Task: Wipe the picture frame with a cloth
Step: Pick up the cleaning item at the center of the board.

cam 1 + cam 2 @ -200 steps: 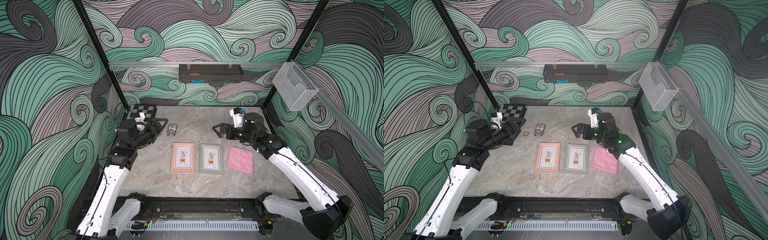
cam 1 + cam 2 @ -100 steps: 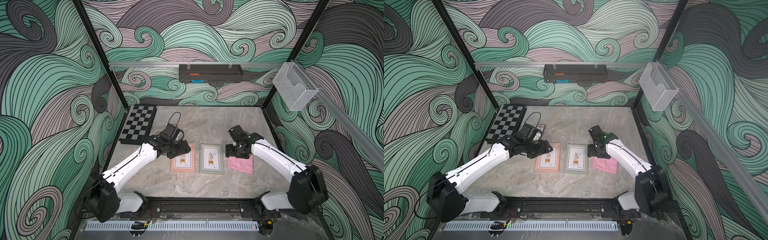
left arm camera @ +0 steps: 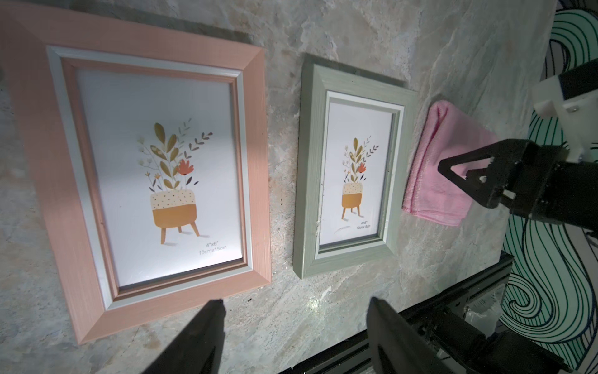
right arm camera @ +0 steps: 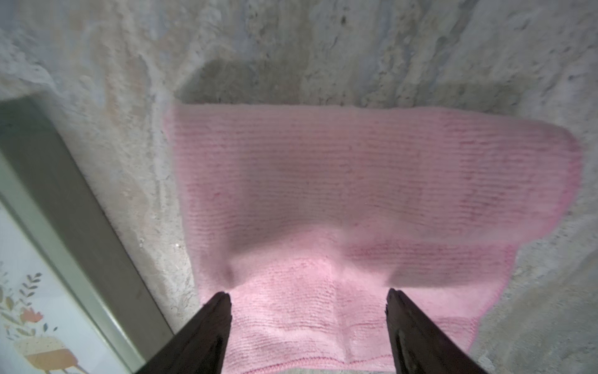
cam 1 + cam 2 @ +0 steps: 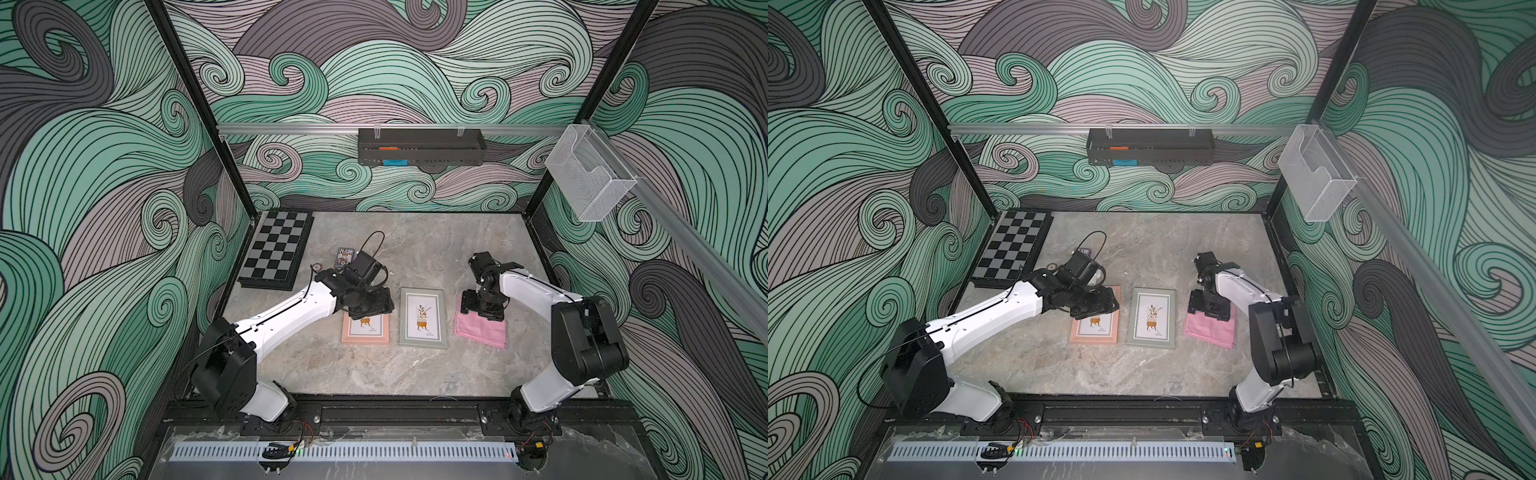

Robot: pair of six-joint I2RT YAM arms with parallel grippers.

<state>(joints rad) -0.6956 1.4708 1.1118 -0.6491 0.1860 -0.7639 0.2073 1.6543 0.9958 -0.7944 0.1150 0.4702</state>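
Both arms swung in from rear. Right end effector [image 4: 307, 299] lowered over cloth [image 4: 356, 168]: jaws spread, unclenched, cloth edge not yet between tips. Left end effector [image 3: 296, 311] released, empty, pink frame [image 3: 32, 129] beneath. Pickup judged imminent; wiping not begun.

Pink cloth [image 5: 482, 332] lay folded on the worktop [image 5: 374, 374].
It sat just beside the green frame [image 5: 423, 318]; the pink frame [image 5: 365, 330] lay beyond.

The prints in the pink frame [image 3: 152, 175] and green frame [image 3: 352, 168] both read 4"x6", 10cmx15cm.
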